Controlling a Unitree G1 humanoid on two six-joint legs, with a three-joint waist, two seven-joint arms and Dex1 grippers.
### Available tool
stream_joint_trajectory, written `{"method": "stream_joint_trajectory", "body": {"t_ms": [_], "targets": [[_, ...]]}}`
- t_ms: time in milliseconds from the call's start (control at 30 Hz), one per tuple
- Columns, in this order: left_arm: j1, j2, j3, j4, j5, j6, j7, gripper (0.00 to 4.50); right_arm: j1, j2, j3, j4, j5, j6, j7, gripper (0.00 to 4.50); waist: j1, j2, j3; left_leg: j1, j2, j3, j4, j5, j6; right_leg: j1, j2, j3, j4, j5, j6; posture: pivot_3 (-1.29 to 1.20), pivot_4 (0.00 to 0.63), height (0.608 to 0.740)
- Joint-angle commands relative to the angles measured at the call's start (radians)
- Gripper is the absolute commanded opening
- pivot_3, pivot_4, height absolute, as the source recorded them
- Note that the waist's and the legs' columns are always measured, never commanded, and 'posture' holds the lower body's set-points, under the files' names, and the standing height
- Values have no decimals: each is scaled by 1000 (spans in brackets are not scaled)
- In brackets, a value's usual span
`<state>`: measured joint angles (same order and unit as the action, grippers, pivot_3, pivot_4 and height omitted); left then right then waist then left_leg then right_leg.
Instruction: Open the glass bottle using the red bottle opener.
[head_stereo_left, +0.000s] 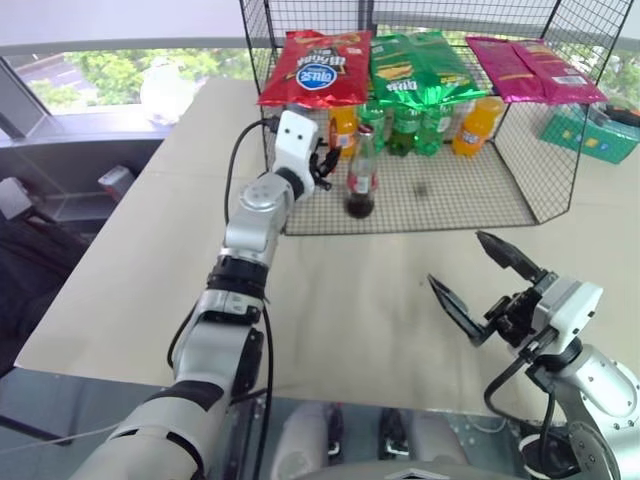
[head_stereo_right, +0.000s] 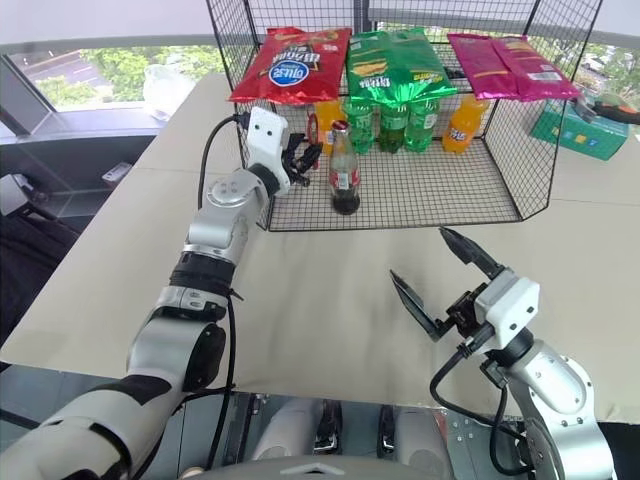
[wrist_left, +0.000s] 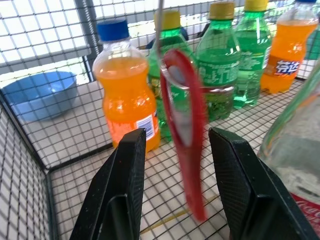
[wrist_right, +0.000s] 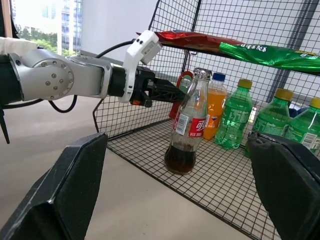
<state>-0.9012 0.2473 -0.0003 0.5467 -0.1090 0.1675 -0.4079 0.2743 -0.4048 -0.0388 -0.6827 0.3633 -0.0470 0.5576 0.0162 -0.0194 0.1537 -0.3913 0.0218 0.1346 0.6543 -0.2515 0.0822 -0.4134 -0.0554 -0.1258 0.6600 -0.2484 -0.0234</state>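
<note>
The glass bottle (head_stereo_left: 360, 182) holds dark cola, has a red label, and stands upright on the wire shelf's floor near its front edge. The red bottle opener (wrist_left: 184, 131) hangs upright just left of the bottle's neck. My left gripper (head_stereo_left: 324, 166) reaches level into the shelf. Its fingers (wrist_left: 127, 175) stand open on either side of the opener, with a gap on each side. The bottle's glass shoulder (wrist_left: 295, 145) is close beside the far finger. My right gripper (head_stereo_left: 458, 260) hovers wide open over the table in front of the shelf, holding nothing.
The wire mesh shelf (head_stereo_left: 520, 200) stands at the back of the beige table (head_stereo_left: 340, 310). Orange soda bottles (wrist_left: 125, 95) and green soda bottles (wrist_left: 220, 70) line its rear. Chip bags (head_stereo_left: 420, 62) lie on top. A blue bowl (wrist_left: 40, 92) sits outside the mesh, and a teal basket (head_stereo_left: 590, 130) at the right.
</note>
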Motion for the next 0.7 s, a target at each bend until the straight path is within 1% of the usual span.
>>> {"method": "stream_joint_trajectory", "body": {"t_ms": [33,100,333,533,700], "targets": [[-22,5,14,-23,-5,-22,-11,1008,-9,2,-4,-25,5,-5,-8,4500,0,0,0,0,0,0,0,0,0,0,0,0,0,0,0,0,150,740],[-6,12,15,-53,-10,-16,-22,44,-11,1,-5,-21,6,-5,-6,4500,0,0,0,0,0,0,0,0,0,0,0,0,0,0,0,0,150,740],[37,33,30,-149,-40,15,-56,44,-19,0,-5,-13,8,-4,-2,4500,-1,0,0,0,0,0,0,0,0,0,0,0,0,0,0,0,150,740],[106,88,50,-264,-98,60,-151,44,-25,-1,-8,3,11,-10,6,4500,-5,0,0,0,0,0,1,0,0,0,0,0,1,1,-2,0,150,740],[129,126,52,-290,-114,68,-205,44,-33,0,0,12,8,-6,4,4500,-4,0,0,1,0,0,1,0,0,0,0,0,1,2,-3,0,150,740]]}}
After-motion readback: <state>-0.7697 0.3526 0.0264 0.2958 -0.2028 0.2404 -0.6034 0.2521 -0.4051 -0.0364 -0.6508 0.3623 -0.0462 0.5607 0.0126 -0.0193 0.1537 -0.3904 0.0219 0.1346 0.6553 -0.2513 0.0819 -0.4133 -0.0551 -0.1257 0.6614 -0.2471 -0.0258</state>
